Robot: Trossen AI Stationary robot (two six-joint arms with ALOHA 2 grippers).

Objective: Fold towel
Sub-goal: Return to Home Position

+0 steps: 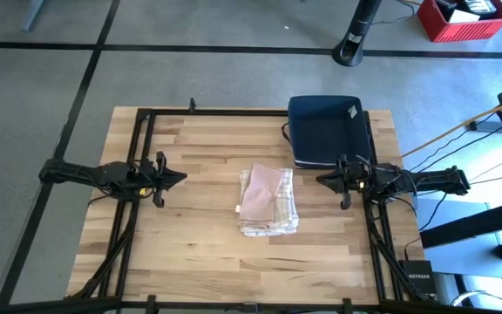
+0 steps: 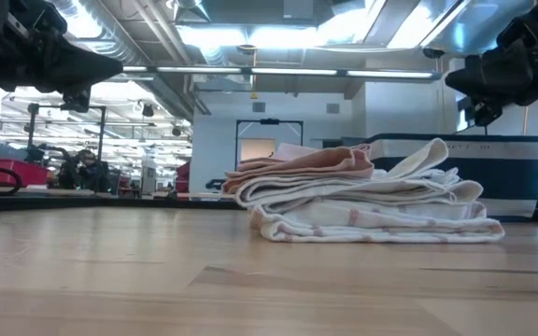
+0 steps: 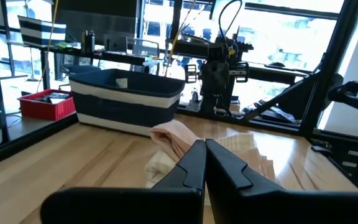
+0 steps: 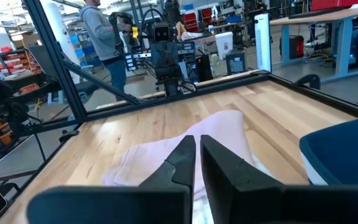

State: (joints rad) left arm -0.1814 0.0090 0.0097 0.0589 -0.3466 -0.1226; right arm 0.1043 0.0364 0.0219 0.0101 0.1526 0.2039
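Between the two grippers, on the pale butcher-block wooden table (image 1: 190,253), two folded towels are stacked: a light brown, pinkish cloth towel (image 1: 264,187) is laid on a white plaid cloth towel (image 1: 277,223). The left gripper (image 1: 179,178) is held above the table, well apart from the stack, its fingers pressed together on nothing. The right gripper (image 1: 322,180) is held opposite, nearer the stack, likewise clenched and empty. Neither towel is touched.

The towels are judged light, soft and limp, with layers that would slide over one another. A hold is best taken at a folded edge, with every layer pinched together, ideally from both sides at once. The smooth wood is expected to offer little friction, so a nudged stack could skid or come apart.

Just beside the right gripper, toward the table's far edge, a dark blue fabric basket with a white band (image 1: 329,129) is set. Beyond the left gripper, a standing person (image 4: 101,31) is seen in the workshop, and beyond the basket a red plastic crate (image 1: 460,17) is left on the grey floor.
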